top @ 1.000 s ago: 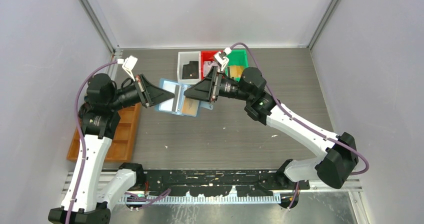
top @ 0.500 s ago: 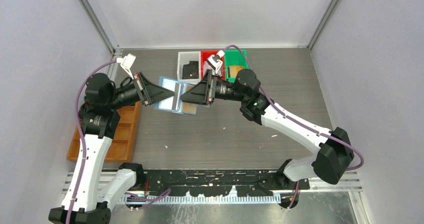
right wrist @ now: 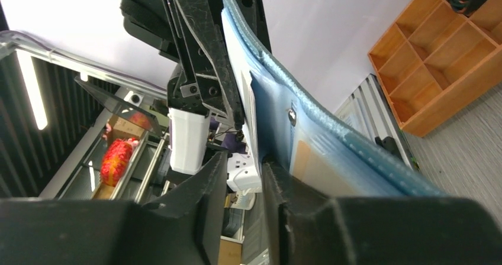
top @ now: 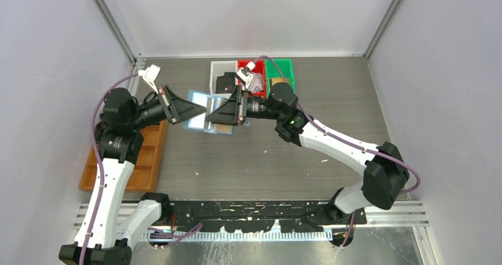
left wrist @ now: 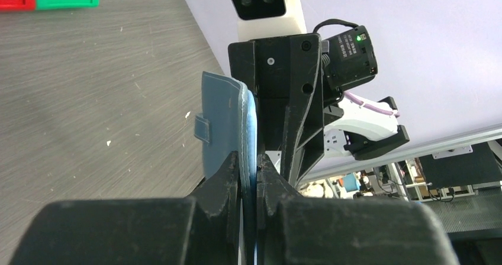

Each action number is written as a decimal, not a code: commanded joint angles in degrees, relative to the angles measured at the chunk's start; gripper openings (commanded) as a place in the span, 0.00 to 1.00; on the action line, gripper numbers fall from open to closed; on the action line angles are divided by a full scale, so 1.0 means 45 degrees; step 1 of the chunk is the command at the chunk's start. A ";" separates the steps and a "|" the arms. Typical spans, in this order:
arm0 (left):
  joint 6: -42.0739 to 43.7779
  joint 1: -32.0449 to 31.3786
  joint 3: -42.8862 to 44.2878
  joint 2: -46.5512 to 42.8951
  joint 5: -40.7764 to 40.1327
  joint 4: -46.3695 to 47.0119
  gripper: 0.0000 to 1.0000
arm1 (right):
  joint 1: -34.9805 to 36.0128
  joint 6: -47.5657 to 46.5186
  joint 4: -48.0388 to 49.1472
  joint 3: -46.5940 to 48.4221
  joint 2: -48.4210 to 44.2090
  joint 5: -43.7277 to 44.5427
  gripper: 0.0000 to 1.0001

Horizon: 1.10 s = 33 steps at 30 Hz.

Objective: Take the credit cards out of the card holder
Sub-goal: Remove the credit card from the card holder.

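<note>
Left wrist: holder (left wrist: pixel 222 129) is clamped by its edge between left gripper (left wrist: pixel 248 165) fingers; right wrist: right gripper (right wrist: pixel 245 164) fingers are part-spread at holder's inner face; grip cannot be told.

- Arms: 2, left arm (top: pixel 106 182) and right arm (top: pixel 337 145).
- Wallet (left wrist: pixel 222 129): 1, blue, toward 9 to 10 o'clock of table centre.
- Bins: 3, in a row at 12 o'clock: white bin (top: pixel 222 67), red bin (top: pixel 244 64), green bin (top: pixel 282 68).
- Tray (top: pixel 151 152): 1, orange-brown, 9 o'clock.
- Cards countable: 1, tan card (right wrist: pixel 311 164) in the wallet; any others not resolvable.
</note>
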 commanded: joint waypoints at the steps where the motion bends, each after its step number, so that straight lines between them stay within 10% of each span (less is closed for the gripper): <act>1: -0.0704 -0.0026 0.0138 -0.0299 0.0553 0.1492 0.01 | 0.0104 0.0999 0.2528 0.0173 -0.0039 0.0031 0.30; 8: -0.2469 -0.0014 -0.0058 -0.0182 0.1686 0.2854 0.24 | 0.0102 0.1617 0.3815 -0.0529 -0.0144 0.0229 0.07; 12: -0.3053 -0.0014 0.0008 -0.0086 0.1947 0.3114 0.20 | 0.0102 0.1492 0.3642 -0.0789 -0.0362 0.0220 0.07; 28: -0.3562 -0.0018 0.0529 0.0046 0.1904 0.3516 0.03 | -0.0054 0.0648 0.2678 -0.1763 -0.1506 0.0414 0.14; 33: -0.3510 -0.0022 0.0474 0.0031 0.1948 0.3551 0.03 | -0.0055 0.0695 0.2707 -0.1452 -0.1457 0.0468 0.33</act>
